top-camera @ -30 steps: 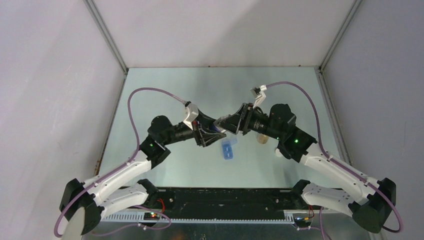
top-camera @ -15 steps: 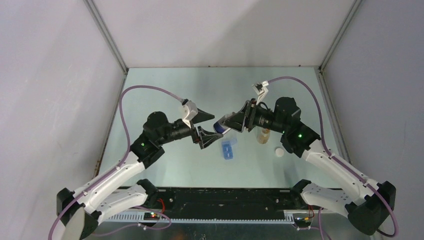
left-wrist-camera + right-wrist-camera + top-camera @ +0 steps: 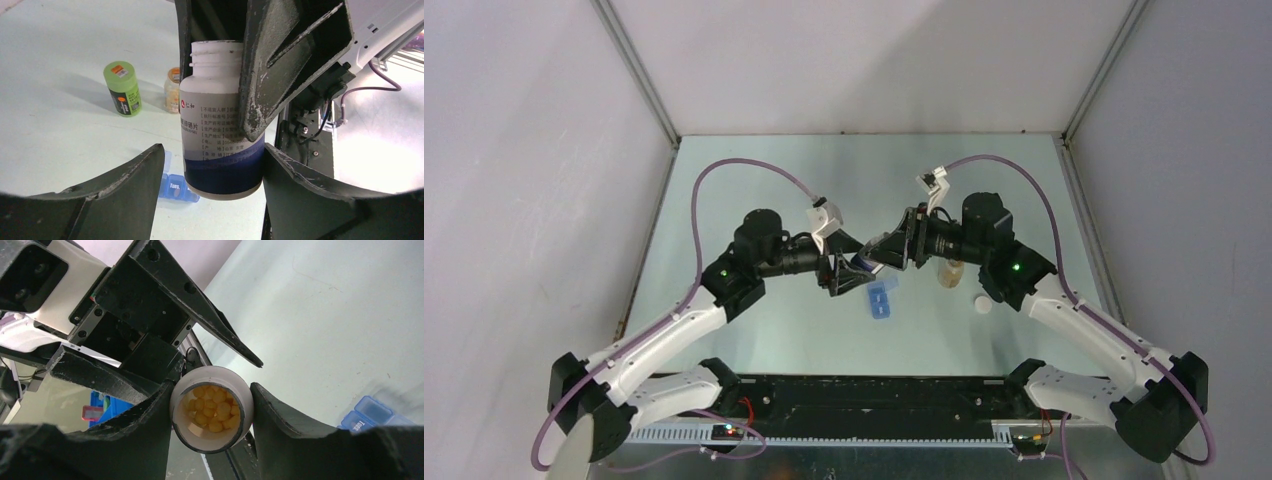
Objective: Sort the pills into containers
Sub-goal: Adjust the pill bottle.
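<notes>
The right tool (image 3: 212, 407) clamps the uncapped white pill bottle (image 3: 215, 115) above the tabletop (image 3: 764, 170) centre, with the blue pill organizer (image 3: 881, 298) at its 6 o'clock, while the left tool (image 3: 213, 147) stands wide astride it, apparently without gripping.

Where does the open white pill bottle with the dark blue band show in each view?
Top external: white pill bottle at picture centre, small.
Left wrist: the bottle fills the centre, neck up, cap off.
Right wrist: the bottle sits lower centre, mouth facing camera, yellow pills inside.
Shared landmark: blue pill organizer, lying near the bottle in all three views.
</notes>
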Available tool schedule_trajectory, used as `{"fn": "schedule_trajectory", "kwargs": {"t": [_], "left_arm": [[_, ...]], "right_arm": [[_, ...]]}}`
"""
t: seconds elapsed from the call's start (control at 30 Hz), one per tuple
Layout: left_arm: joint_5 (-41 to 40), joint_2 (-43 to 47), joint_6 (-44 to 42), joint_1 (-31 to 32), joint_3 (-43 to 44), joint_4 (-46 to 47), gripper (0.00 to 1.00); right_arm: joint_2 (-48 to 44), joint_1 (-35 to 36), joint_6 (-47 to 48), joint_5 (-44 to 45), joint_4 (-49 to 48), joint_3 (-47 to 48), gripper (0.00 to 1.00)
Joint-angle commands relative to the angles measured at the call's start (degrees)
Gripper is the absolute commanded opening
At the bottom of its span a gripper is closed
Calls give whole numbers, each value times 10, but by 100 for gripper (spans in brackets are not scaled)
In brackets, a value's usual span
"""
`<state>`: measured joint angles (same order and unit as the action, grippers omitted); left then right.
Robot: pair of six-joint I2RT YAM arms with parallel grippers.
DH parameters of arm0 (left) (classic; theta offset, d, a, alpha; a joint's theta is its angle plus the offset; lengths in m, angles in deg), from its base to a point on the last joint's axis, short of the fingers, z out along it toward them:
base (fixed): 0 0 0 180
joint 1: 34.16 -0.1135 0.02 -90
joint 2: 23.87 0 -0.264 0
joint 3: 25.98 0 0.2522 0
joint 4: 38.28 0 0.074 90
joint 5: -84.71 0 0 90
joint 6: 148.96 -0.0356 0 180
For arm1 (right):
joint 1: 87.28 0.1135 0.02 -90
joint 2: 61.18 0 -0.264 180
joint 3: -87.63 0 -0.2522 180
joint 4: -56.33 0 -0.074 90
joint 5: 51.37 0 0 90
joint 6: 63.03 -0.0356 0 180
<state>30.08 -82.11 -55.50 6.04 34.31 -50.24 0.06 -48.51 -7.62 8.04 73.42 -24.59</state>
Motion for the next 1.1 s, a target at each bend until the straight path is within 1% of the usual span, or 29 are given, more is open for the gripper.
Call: {"fn": "schedule_trajectory", "kwargs": {"t": [0.0, 0.1, 0.17, 0.2, 0.23, 0.27, 0.37, 0.4, 0.43, 0.47, 0.53, 0.63, 0.67, 0.7, 0.73, 0.77, 0.8, 0.83, 0.9, 0.97, 1.07], "left_arm": [[23, -7, -2, 0, 30, -6, 74], [18, -12, 4, -1, 31, -5, 70], [18, -13, 5, 0, 32, -6, 64], [19, -15, 6, -1, 33, -6, 58], [20, -16, 6, -1, 34, -6, 55], [24, -18, 6, -1, 34, -6, 47], [28, -23, 6, 0, 37, -8, 36], [26, -22, 6, -1, 38, -8, 29], [24, -21, 7, -1, 39, -7, 25], [21, -18, 4, -1, 38, -5, 15], [11, -12, 1, -1, 36, -1, 2], [-4, -4, -4, -1, 27, 9, 0], [-6, -1, -6, -1, 25, 11, 0], [-8, 0, -7, -1, 21, 14, 0], [-9, 2, -8, -1, 19, 15, 0], [-11, 3, -8, 0, 16, 19, 0], [-12, 5, -8, -1, 14, 21, 0], [-14, 6, -9, -1, 10, 24, 0], [-17, 9, -11, -1, 6, 27, 0], [-22, 12, -13, 0, 2, 28, 0], [-32, 12, -18, -1, -1, 22, 0]], "right_arm": [[-4, 6, 22, -16, -8, 32, 26], [-2, 8, 29, -18, -7, 33, 26], [0, 9, 35, -23, -7, 33, 26], [1, 10, 36, -25, -7, 33, 26], [3, 10, 36, -27, -7, 33, 26], [4, 10, 36, -27, -8, 33, 26], [8, 12, 34, -25, -8, 32, 27], [8, 12, 33, -24, -10, 33, 28], [8, 13, 32, -21, -10, 33, 28], [7, 14, 32, -18, -10, 32, 30], [5, 15, 31, -8, -8, 33, 33], [2, 14, 24, 8, -5, 32, 39], [1, 14, 22, 10, -5, 32, 43], [1, 14, 19, 15, -4, 33, 50], [0, 13, 17, 18, -2, 32, 54], [-1, 12, 16, 26, -1, 32, 64], [-3, 13, 16, 31, 3, 32, 69], [-4, 13, 17, 42, 6, 32, 79], [-9, 15, 24, 59, 12, 32, 88], [-16, 15, 27, 74, 19, 32, 91], [-28, 7, 21, 103, 39, 32, 94]]}}
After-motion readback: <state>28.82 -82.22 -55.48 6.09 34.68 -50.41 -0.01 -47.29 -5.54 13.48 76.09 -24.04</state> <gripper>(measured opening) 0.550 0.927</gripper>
